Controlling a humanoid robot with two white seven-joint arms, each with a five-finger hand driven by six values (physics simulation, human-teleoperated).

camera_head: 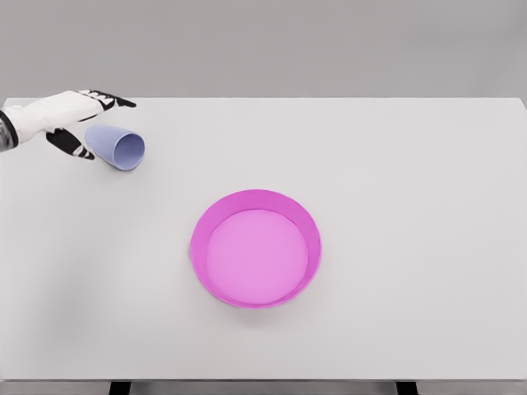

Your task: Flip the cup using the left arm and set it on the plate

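Note:
A pale blue cup (117, 146) lies on its side at the far left of the white table, its mouth facing the front right. My left hand (82, 123) reaches in from the left edge and sits over the cup's closed end, fingers spread above it and thumb below; they bracket the cup without closing on it. A magenta plate (202, 247) with a raised rim rests near the table's middle, well to the right and in front of the cup. The right arm does not show.
The white table (395, 206) spans the whole view, its front edge along the bottom and its back edge against a grey wall.

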